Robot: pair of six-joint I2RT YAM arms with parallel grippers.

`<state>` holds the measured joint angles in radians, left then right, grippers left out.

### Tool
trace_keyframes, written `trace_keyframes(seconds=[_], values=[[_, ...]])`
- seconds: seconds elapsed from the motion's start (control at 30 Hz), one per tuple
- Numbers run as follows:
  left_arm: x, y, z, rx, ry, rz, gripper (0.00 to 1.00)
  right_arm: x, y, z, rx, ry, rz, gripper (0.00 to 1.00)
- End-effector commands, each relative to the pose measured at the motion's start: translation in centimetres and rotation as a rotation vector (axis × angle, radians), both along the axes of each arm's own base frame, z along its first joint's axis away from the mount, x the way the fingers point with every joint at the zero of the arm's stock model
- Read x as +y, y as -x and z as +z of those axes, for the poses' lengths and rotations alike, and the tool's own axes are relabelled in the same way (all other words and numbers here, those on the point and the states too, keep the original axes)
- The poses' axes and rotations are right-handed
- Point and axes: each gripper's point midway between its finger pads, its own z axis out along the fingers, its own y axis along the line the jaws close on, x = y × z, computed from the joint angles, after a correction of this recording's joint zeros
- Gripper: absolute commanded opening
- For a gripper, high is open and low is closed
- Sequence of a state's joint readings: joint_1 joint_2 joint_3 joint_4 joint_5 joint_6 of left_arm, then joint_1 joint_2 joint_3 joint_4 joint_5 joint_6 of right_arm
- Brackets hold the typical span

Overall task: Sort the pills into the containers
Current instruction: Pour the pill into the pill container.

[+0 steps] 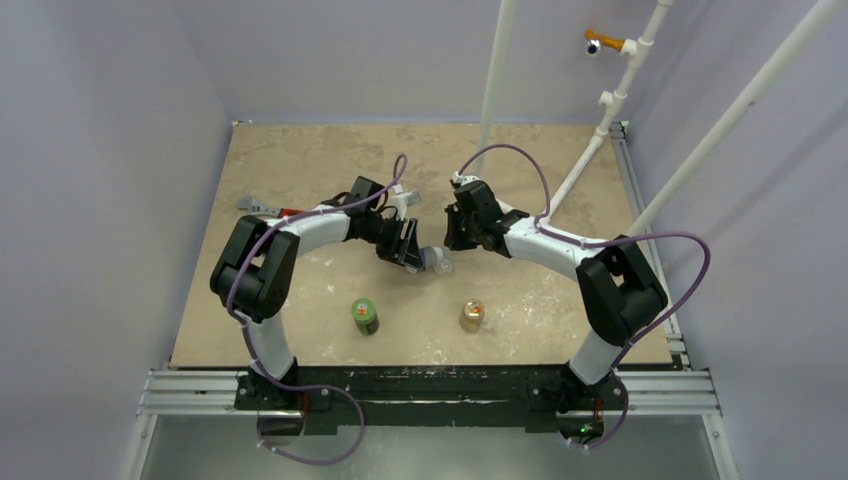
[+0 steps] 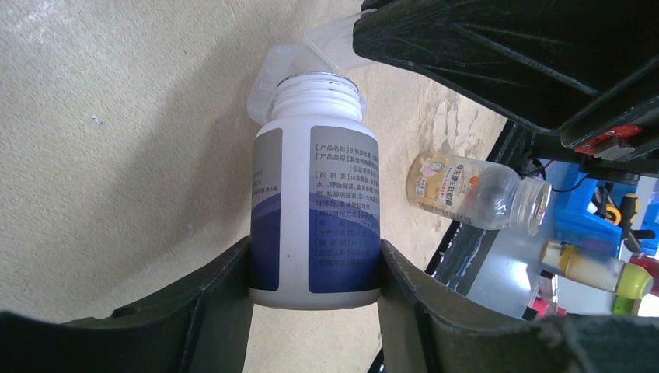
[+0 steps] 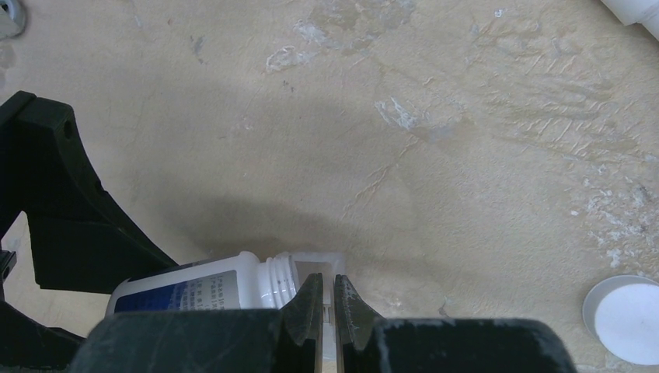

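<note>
Standing nearest the arm bases on the worktop [image 1: 300, 160] are a green bottle [image 1: 364, 315] on the left and a tan bottle [image 1: 472, 314] on the right, well apart and both upright. The tan one is open at the top.

Beyond them, near the middle of the worktop, lies the clear case [image 1: 438, 263], between the two arms. The left end effector [image 2: 315, 252] holds a white bottle [image 2: 315, 210] with a blue label. Its fingers are spread about halfway and press on opposite sides of the bottle's lower body. The bottle is uncapped and tipped over, its threaded mouth just beside the case, which shows as translucent plastic around the neck in the left wrist view.

The right end effector [image 3: 326, 291] meets the case from the other side. Its fingers are drawn together to a thin slit at the case's near edge, and whether they pinch that edge cannot be told. Pills are too small to make out in any view.

A loose white cap [image 3: 625, 318] lies flat on the worktop, off to one side in the right wrist view.

Farthest back, white pipes [image 1: 497, 70] rise from the far edge.
</note>
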<state>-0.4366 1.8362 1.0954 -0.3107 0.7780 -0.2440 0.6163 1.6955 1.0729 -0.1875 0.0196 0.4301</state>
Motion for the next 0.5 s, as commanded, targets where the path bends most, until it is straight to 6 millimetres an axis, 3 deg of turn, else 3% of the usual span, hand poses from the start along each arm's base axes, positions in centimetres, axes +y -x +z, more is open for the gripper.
trace_keyframes(seconds=[0.0, 0.47], values=[[0.02, -0.56, 0.61, 0.043, 0.006, 0.021, 0.0, 0.52, -0.38, 0.5, -0.016, -0.03, 0.001, 0.0], [0.09, -0.56, 1.21, 0.039, 0.012, 0.015, 0.0, 0.48, -0.4, 0.54, -0.017, -0.027, 0.001, 0.0]])
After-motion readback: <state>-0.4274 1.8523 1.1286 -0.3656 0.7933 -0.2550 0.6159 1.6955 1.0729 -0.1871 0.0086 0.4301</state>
